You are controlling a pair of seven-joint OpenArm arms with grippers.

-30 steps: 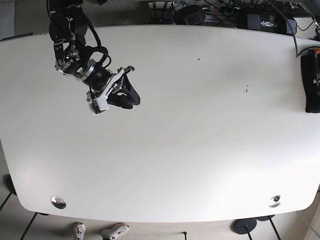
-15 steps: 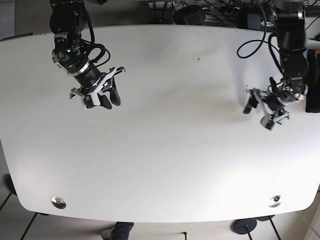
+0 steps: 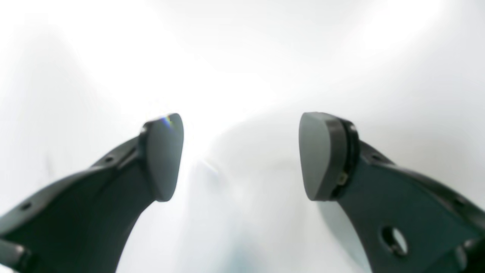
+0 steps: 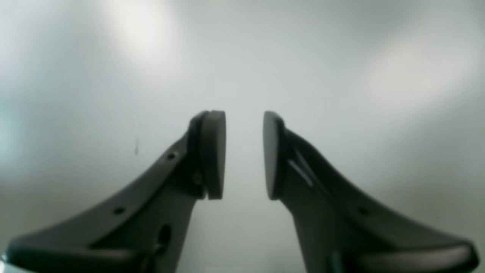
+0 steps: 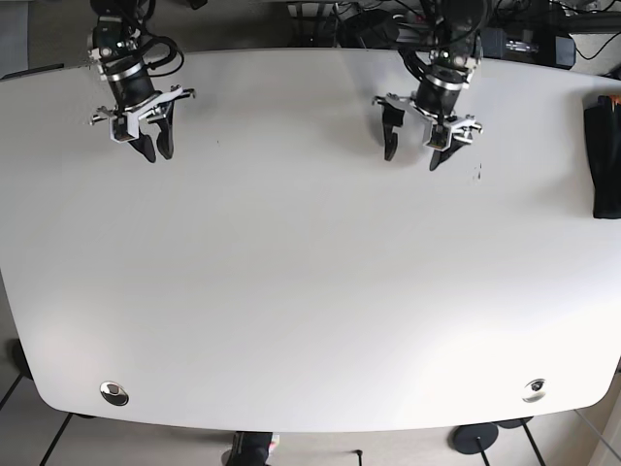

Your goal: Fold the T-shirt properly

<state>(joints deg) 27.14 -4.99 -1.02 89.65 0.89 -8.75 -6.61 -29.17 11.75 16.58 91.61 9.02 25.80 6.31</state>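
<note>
No T-shirt shows clearly on the white table (image 5: 310,291). A dark, narrow, folded-looking item (image 5: 606,160) lies at the table's right edge; I cannot tell whether it is the shirt. My left gripper (image 5: 410,158) hangs over the far middle-right of the table, jaws wide open and empty; in the left wrist view (image 3: 240,155) only bare white table lies between the pads. My right gripper (image 5: 158,155) is near the far left corner, jaws narrowly open and empty; the right wrist view (image 4: 244,155) shows only grey table surface.
Two metal grommets (image 5: 114,392) (image 5: 533,390) sit near the front corners. Cables and black boxes (image 5: 505,39) crowd the floor behind the far edge. A small dark mark (image 5: 478,173) is right of the left gripper. A person's feet (image 5: 252,451) show below the front edge.
The left arm came into view at the right, then swung to the far middle. The right arm pulled back from the left-middle toward the far left corner.
</note>
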